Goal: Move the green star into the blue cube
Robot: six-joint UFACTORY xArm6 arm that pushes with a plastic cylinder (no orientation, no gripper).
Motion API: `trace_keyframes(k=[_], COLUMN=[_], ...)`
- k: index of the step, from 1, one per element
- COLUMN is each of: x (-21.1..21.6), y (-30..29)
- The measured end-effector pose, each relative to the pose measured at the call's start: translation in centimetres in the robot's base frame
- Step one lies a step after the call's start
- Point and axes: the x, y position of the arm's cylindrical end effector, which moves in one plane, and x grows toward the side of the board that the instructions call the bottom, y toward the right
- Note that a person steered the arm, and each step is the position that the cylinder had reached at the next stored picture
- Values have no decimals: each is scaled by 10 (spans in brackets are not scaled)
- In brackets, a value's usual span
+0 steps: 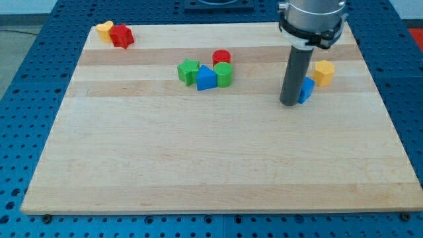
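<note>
The green star (188, 71) lies on the wooden board (198, 158) left of centre near the view's top, touching a blue triangular block (205, 79). The blue cube (306, 90) lies at the view's right, partly hidden behind the dark rod. My tip (288, 103) rests on the board right against the blue cube's left side, far to the right of the green star.
A green cylinder (223, 74) and a red cylinder (221, 58) sit just right of the blue triangular block. A yellow block (324, 72) lies up-right of the blue cube. A red star (121, 36) and a yellow block (104, 30) sit at the board's top left corner.
</note>
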Motion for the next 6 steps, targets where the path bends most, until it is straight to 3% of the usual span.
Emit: trace_keyframes(k=[4,5,6], x=[-16,35,43], y=[21,-41,-141])
